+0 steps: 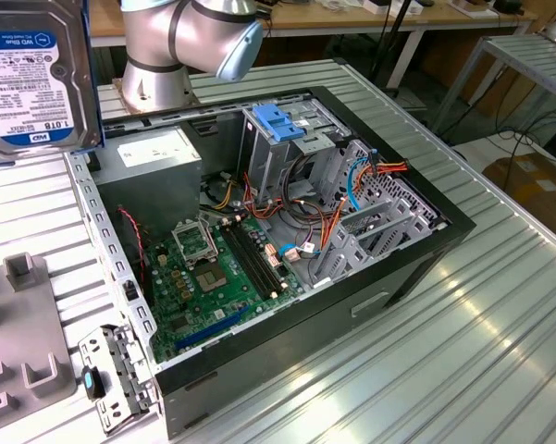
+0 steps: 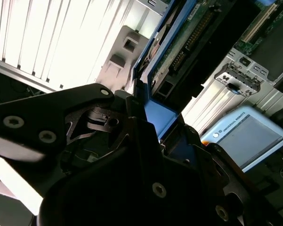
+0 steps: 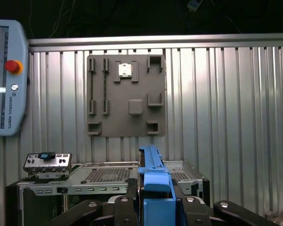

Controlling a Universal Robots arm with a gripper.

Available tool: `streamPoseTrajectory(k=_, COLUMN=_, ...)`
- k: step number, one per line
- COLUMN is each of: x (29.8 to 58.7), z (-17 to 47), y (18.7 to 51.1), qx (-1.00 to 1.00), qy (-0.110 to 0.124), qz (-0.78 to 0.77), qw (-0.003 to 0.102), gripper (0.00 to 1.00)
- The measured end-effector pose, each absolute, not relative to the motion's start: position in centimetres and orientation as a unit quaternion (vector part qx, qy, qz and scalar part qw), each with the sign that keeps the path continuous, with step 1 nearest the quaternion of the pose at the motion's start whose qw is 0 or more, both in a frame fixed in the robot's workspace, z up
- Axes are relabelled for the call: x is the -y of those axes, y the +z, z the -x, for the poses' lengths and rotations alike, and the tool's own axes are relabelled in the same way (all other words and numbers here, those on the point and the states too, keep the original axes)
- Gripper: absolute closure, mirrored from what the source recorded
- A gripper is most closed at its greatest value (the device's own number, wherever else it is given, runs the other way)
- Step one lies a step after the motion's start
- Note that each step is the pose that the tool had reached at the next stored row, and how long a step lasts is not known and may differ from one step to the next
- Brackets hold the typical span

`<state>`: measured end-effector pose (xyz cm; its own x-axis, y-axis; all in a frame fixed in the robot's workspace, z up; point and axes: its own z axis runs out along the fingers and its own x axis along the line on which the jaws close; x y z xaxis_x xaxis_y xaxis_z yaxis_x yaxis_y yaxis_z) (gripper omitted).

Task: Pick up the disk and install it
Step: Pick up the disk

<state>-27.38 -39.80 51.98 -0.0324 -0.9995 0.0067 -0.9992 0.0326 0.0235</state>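
The disk (image 1: pixel 35 76) hangs in the air at the exterior view's upper left, label side facing the camera, high above the table and to the left of the open computer case (image 1: pixel 287 240). In both wrist views my gripper (image 3: pixel 153 200) is shut on the disk's bright blue side rail (image 3: pixel 153 179). The black fingers (image 3: pixel 127 205) press on it from both sides. The second wrist view shows the disk's green circuit-board underside (image 2: pixel 188 40) reaching away from the gripper (image 2: pixel 160 123).
Inside the case a drive cage carries a light-blue latch plate (image 1: pixel 278 125), beside the motherboard (image 1: pixel 213 268) and cable bundles (image 1: pixel 305 208). A grey fixture plate (image 1: pixel 18 324) and a metal bracket (image 1: pixel 111 370) lie left of the case. A teach pendant (image 3: pixel 4 80) rests on the ribbed table.
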Motion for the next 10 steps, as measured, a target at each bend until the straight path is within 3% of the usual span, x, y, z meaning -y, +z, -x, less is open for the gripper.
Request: streamPoseTrajectory(k=10, x=39.9, z=24.4, y=51.7, qx=0.718, qy=-0.004, qz=-0.695, qw=0.012, gripper=0.63)
